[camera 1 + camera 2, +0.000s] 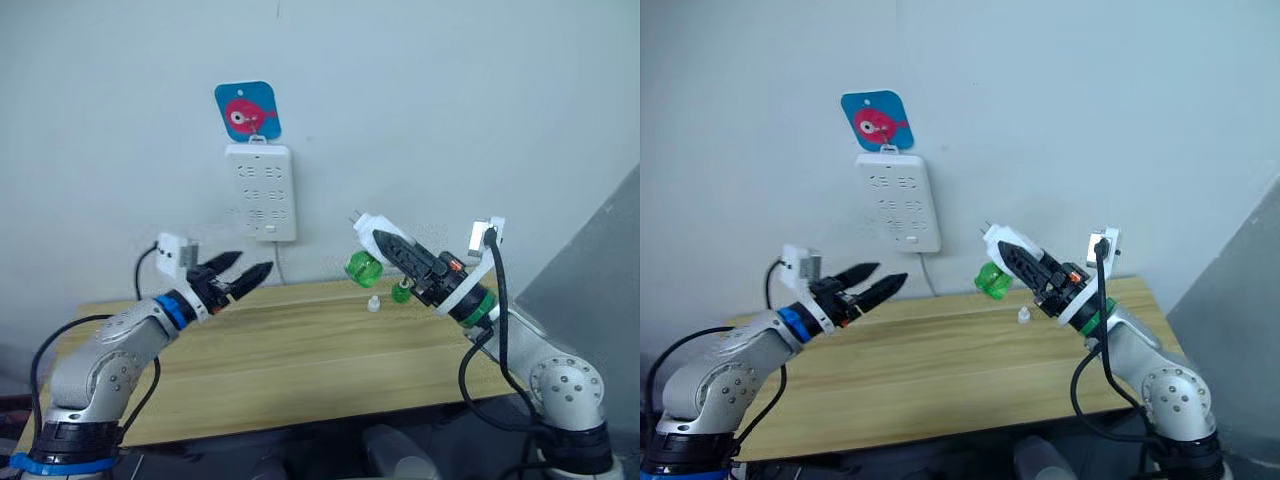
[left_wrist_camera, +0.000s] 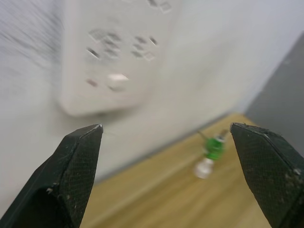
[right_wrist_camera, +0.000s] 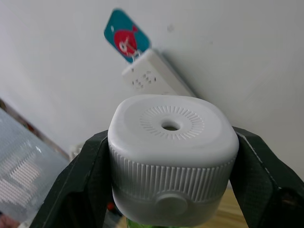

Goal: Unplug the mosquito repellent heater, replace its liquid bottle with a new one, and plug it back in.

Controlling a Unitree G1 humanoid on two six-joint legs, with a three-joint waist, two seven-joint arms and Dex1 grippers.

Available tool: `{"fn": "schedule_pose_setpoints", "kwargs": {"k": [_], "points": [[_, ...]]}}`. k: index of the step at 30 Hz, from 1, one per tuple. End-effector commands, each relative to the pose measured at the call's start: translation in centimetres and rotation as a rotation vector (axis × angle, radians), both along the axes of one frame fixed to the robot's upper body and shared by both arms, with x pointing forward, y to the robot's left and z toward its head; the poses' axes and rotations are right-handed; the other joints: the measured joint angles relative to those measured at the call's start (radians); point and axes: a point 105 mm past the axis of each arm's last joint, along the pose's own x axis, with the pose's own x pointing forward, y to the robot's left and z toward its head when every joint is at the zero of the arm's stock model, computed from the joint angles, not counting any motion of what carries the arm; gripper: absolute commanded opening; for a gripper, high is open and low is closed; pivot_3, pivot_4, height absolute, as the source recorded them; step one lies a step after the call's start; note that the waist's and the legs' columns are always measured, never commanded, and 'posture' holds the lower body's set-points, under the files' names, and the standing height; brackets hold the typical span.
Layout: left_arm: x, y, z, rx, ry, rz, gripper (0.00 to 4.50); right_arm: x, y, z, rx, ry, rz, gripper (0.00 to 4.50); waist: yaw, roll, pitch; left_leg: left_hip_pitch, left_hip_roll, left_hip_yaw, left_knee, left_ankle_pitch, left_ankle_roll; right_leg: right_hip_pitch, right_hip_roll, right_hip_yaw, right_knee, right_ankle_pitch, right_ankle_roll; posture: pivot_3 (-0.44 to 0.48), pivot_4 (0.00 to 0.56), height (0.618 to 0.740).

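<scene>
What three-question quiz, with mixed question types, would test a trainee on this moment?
1. True or false: the mosquito repellent heater is plugged into the power strip.
2. Which gripper is open and holds nothing? A) left gripper B) right gripper
3. Fill in: the bottle under the heater is coloured ____.

Key: 1. False; the right gripper holds the heater in the air, away from the strip. 2. A. 3. green.
</scene>
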Motion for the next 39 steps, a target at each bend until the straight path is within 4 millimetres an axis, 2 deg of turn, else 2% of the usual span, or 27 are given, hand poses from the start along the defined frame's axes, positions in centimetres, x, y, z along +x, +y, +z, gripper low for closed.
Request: {"fn": "schedule_pose_setpoints", "kwargs": {"k": [1, 5, 7, 12, 15, 18, 30, 39], "points": [[0.5, 2.5, 2.4, 0.080, -0.108, 0.029, 4.50, -1.4, 1.0, 1.5, -0.100, -0.132, 0.079, 3.03, 0.009, 0.000, 0.000, 0.000, 0.000, 0.000, 0.000, 0.000, 0.000, 0.000, 0.000, 0.000, 0.000, 0.000, 0.000, -0.198, 0.027, 0.733], [2.2, 4.4, 3.2, 0.134, -0.118, 0.028, 4.50, -1.4, 1.7, 1.2, -0.298, -0.227, 0.104, 3.03, 0.018, -0.001, 0.000, 0.000, 0.000, 0.001, -0.001, 0.000, 0.000, -0.001, 0.000, 0.000, 0.000, 0.000, 0.000, -0.193, 0.034, 0.733], [3.1, 4.3, 3.3, 0.155, -0.114, -0.011, 4.50, -1.2, 2.0, 1.2, -0.385, -0.275, 0.102, 3.03, 0.021, -0.001, 0.000, 0.000, 0.000, 0.001, -0.001, 0.000, 0.000, -0.001, 0.000, 0.000, 0.000, 0.000, 0.000, -0.200, 0.037, 0.733], [4.8, 3.4, 4.0, 0.147, -0.119, -0.076, 4.50, -1.2, 2.6, 1.6, -0.435, -0.330, 0.111, 3.03, 0.022, -0.003, -0.001, -0.004, 0.000, 0.000, -0.002, 0.000, 0.000, -0.005, 0.000, -0.001, 0.000, 0.000, 0.000, -0.221, 0.044, 0.733], [5.3, 2.6, 4.2, 0.152, -0.117, -0.117, 3.91, -1.3, 2.8, 1.8, -0.448, -0.343, 0.111, 3.03, 0.018, -0.003, -0.001, -0.012, 0.000, -0.002, -0.001, 0.000, 0.000, -0.013, 0.000, -0.002, 0.003, 0.000, 0.000, -0.237, 0.048, 0.733], [5.8, 1.9, 4.1, 0.166, -0.113, -0.140, 2.95, -1.4, 2.8, 1.9, -0.461, -0.350, 0.106, 3.03, 0.017, -0.003, -0.001, -0.012, 0.000, -0.003, -0.001, 0.000, 0.000, -0.013, 0.000, -0.003, 0.003, 0.000, -0.001, -0.243, 0.050, 0.733], [8.3, 0.4, 4.4, 0.176, -0.102, -0.187, 2.93, -1.7, 2.9, 2.0, -0.474, -0.348, 0.093, 3.03, 0.011, -0.003, -0.001, -0.012, 0.000, -0.004, 0.002, 0.000, 0.000, -0.011, 0.001, -0.005, 0.004, 0.000, -0.001, -0.277, 0.063, 0.733], [8.8, -0.5, 4.8, 0.174, -0.049, -0.300, 2.93, -2.0, 2.8, 1.7, -0.482, -0.336, 0.090, 3.03, -0.003, -0.003, 0.000, -0.012, 0.000, -0.005, 0.002, 0.000, 0.000, -0.011, 0.001, -0.006, 0.004, 0.000, 0.000, -0.305, 0.067, 0.733]]}}
